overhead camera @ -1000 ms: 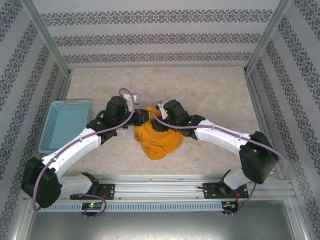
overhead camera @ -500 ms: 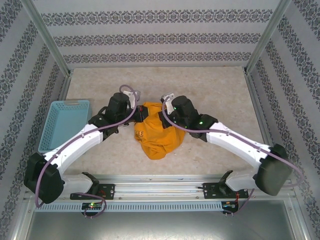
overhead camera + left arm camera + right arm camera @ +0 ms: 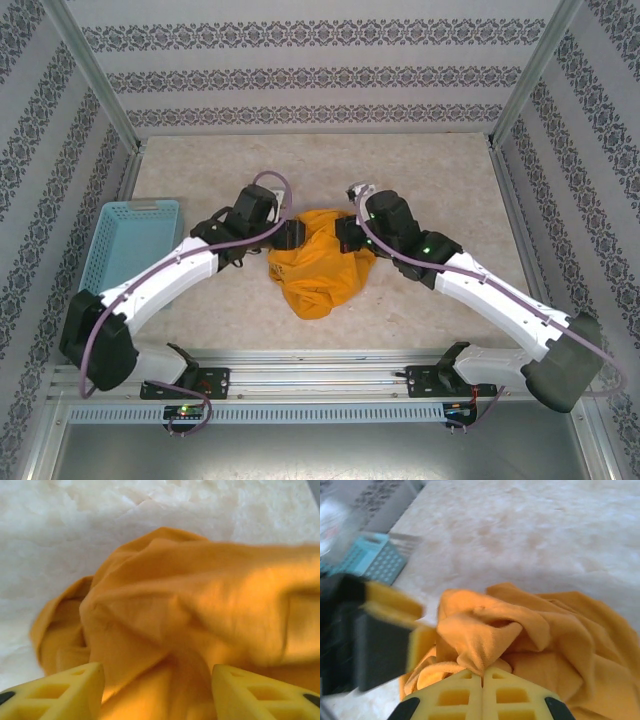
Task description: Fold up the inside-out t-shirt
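t-shirt (image 3: 318, 262) just crumpled heap right of basket (image 3: 125, 250), zero folds yet. left jaws spread, right jaws pinching shirt fold.

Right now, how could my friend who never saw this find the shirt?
Find the pale stone-look table inside the patterned walls. At its middle lies the t-shirt, a crumpled soft heap. It is mustard orange, while the basket at the left edge is stiff light-blue mesh.
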